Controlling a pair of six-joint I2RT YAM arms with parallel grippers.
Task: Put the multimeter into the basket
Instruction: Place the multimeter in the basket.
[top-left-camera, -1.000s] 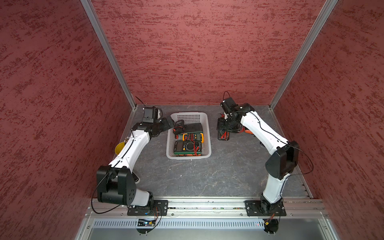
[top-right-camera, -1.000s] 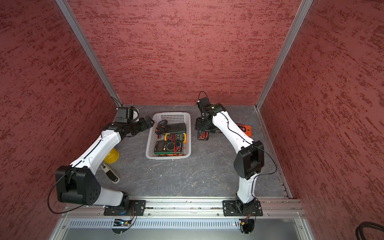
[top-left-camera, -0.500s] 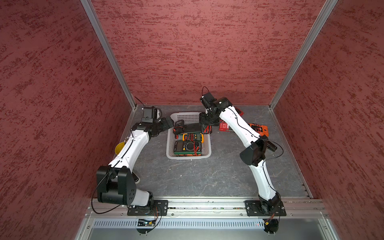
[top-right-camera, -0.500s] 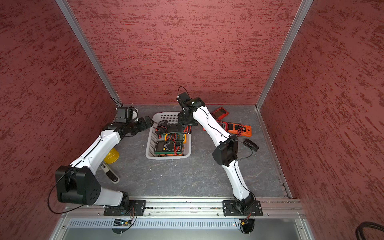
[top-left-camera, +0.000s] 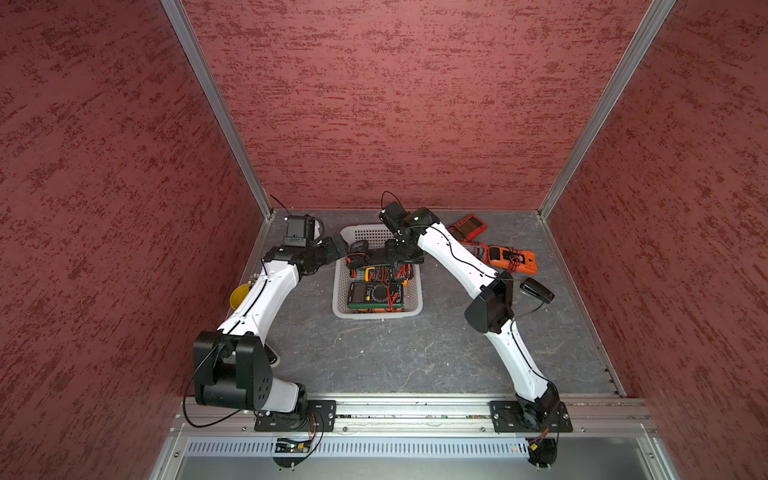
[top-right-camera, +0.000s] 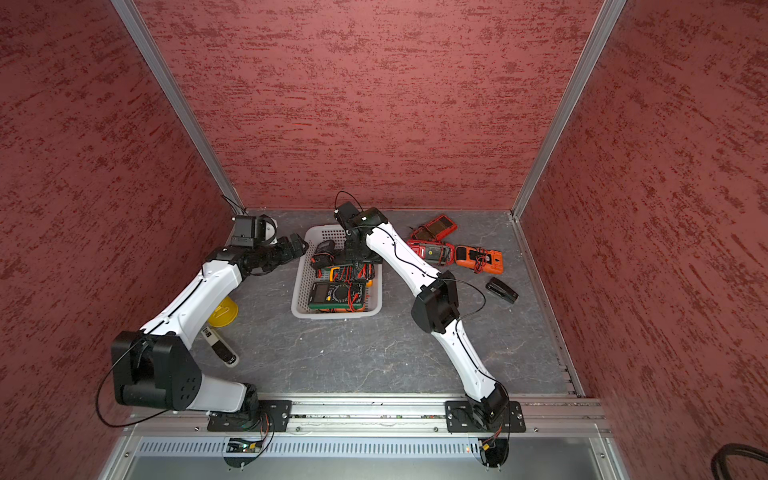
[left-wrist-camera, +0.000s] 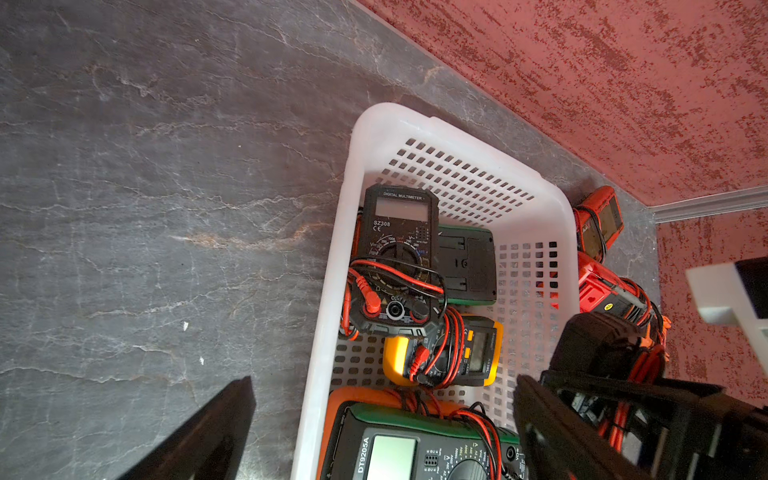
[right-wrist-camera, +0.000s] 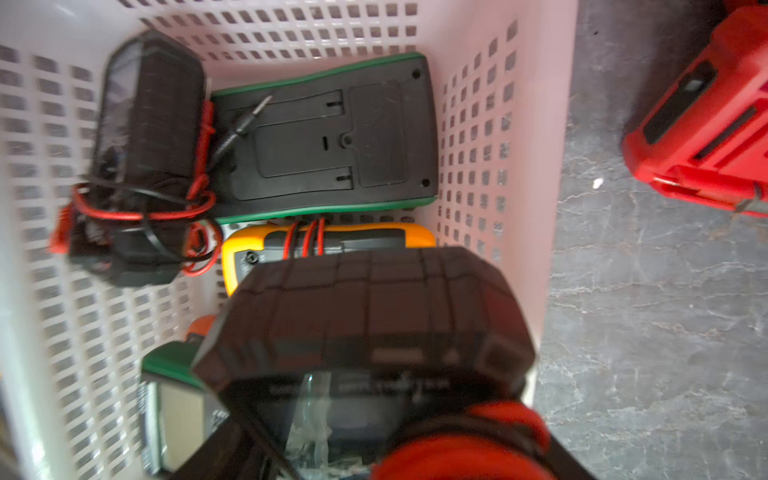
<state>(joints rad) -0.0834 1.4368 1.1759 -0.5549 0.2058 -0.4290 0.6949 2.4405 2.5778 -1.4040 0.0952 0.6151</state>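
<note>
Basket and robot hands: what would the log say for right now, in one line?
right gripper: holding multimeter above basket | left gripper: open, empty, near basket | drop: not yet done

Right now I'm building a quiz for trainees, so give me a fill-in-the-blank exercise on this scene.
The right end effector holds a ____ multimeter above the basket.
The left end effector is ____ and holds nothing.
The SZ308 multimeter lies ____ the basket.
Missing words: black; open; inside.
</note>
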